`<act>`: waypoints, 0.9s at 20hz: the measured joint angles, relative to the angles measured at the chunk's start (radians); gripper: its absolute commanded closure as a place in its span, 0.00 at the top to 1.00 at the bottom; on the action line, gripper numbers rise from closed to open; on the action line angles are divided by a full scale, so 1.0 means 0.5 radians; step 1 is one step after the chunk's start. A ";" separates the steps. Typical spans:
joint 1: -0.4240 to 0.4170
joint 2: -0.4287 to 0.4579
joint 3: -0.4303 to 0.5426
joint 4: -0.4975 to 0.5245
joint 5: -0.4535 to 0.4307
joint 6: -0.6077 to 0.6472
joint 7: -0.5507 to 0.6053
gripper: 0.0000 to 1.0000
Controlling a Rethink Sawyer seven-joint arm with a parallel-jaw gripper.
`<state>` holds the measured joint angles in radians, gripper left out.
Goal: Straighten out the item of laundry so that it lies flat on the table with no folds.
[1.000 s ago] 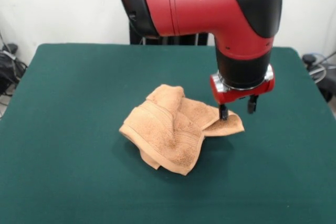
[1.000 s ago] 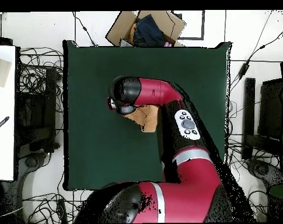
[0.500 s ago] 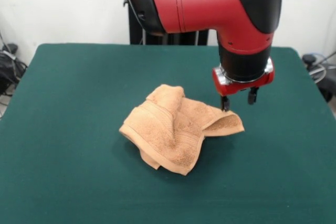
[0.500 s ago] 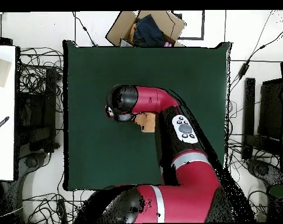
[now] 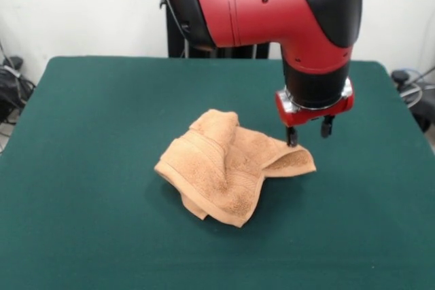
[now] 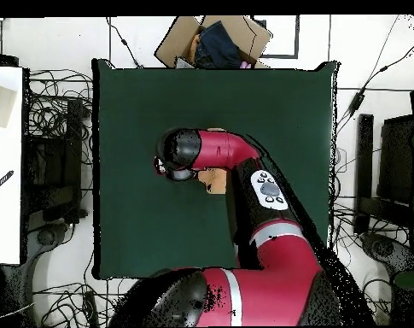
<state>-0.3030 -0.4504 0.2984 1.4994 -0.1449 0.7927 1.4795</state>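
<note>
- Front view, starting on the left: the green felt table (image 5: pixel 81 168) fills most of the frame, and that side of it is just bare cloth.
- Around the middle sits the peach-orange terry towel (image 5: pixel 228 168), all bunched up. It's folded over itself in several layers, with a thick hemmed fold running along its lower left edge and a hump sticking up at the back.
- The right corner of the towel flares out into a loose flap that curls up a bit, so you can see a shadowed pocket under it.
- Right at that flap is the gripper (image 5: pixel 309 135), hanging off the red and black arm (image 5: pixel 272 5) that comes down from the top of the frame.
- The two dark fingers are spread apart with a clear gap between them, and nothing is pinched in there.
- The left finger's tip (image 5: pixel 291 138) sits right at the top edge of the flap; I can't tell for sure whether it's touching the terry or hovering just above. The other finger hangs over bare felt just beside the towel.
- Overhead view: the arm (image 6: pixel 244 171) covers most of the towel, so only a small peach patch (image 6: pixel 212 180) peeks out beside the wrist, roughly mid-table.
- Past the far edge of the table in that view there's a cardboard box (image 6: pixel 214 40) with dark stuff in it.
</note>
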 measured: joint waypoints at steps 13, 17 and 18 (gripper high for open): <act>-0.004 0.084 0.000 0.001 -0.055 -0.059 0.000 1.00; -0.003 0.093 0.000 0.001 -0.073 -0.059 0.000 1.00; -0.003 0.095 0.000 0.001 -0.074 -0.059 0.000 1.00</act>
<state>-0.3046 -0.4028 0.2986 1.4998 -0.1817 0.7632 1.4795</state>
